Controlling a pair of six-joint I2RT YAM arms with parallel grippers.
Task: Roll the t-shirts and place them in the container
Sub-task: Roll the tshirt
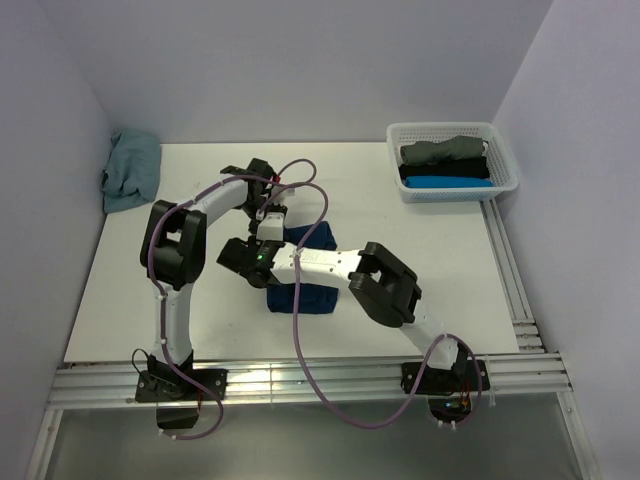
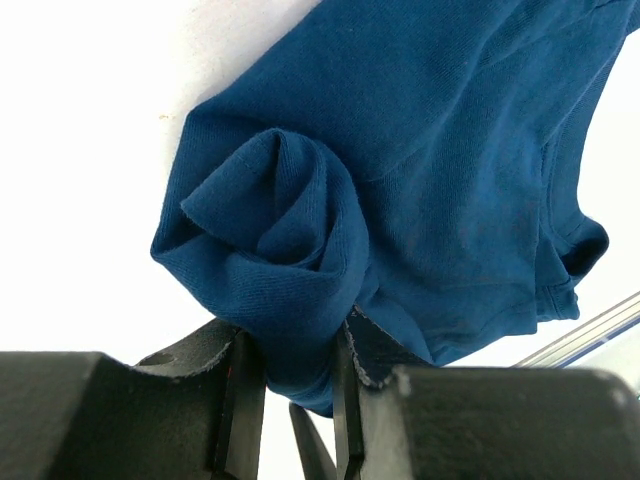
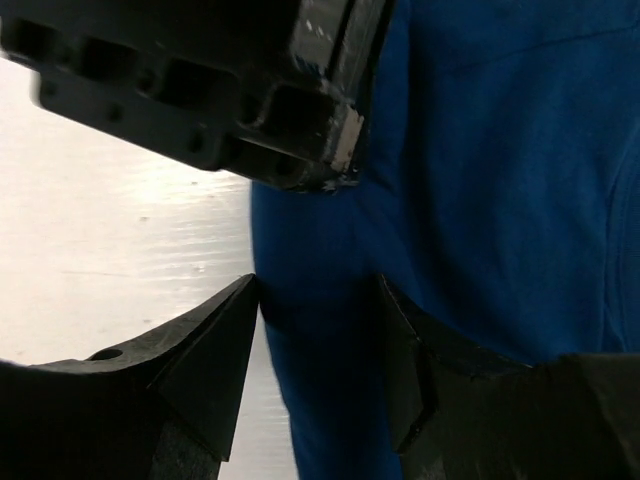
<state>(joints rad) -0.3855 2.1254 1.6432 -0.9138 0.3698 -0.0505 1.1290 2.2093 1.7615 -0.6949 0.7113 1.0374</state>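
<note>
A dark navy t-shirt (image 1: 300, 300) lies mid-table, mostly under both arms. In the left wrist view its near edge is curled into a loose roll (image 2: 280, 210), and my left gripper (image 2: 295, 350) is shut on the end of that roll. My right gripper (image 3: 318, 300) stands part open astride a thick fold at the shirt's (image 3: 500, 180) left edge. Cloth fills the gap and both tips touch it. From above, the left gripper (image 1: 270, 232) and right gripper (image 1: 232, 255) sit close together at the shirt's far-left corner.
A white basket (image 1: 505, 170) at the back right holds a grey roll (image 1: 440, 152), a black one (image 1: 445, 170) and a bright blue one (image 1: 448, 182). A dusty teal t-shirt (image 1: 130, 170) lies heaped at the back left. Metal rails (image 1: 300, 380) run along the near edge.
</note>
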